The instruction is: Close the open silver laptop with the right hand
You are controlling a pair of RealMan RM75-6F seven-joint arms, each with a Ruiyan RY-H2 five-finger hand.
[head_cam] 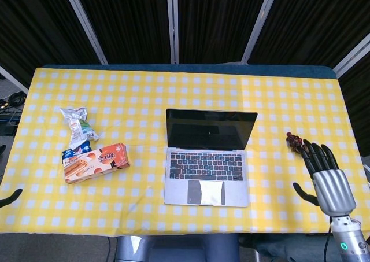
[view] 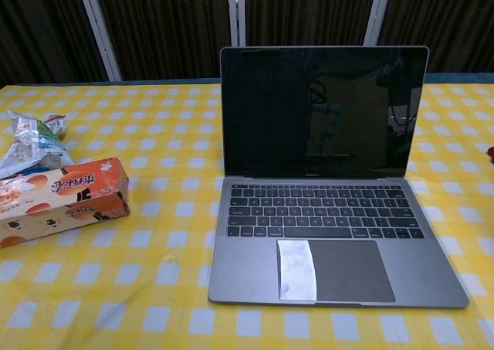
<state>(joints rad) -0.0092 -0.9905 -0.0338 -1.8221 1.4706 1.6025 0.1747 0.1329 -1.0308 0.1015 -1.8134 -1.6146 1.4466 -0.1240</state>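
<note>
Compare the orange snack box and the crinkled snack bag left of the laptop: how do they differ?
The orange snack box is a rigid rectangular carton lying flat, printed orange; the crinkled snack bag is soft, rumpled, mostly silvery white. The box lies nearer the table's front edge, the bag farther back. Both sit on the yellow checked tablecloth, untouched by either hand.

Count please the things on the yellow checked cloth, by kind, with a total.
Laptop: 1
Orange snack box: 1
Snack packets: 2 at least; they overlap, so this is uncertain
Bunch of dark grapes: 1
Total: 5
</note>
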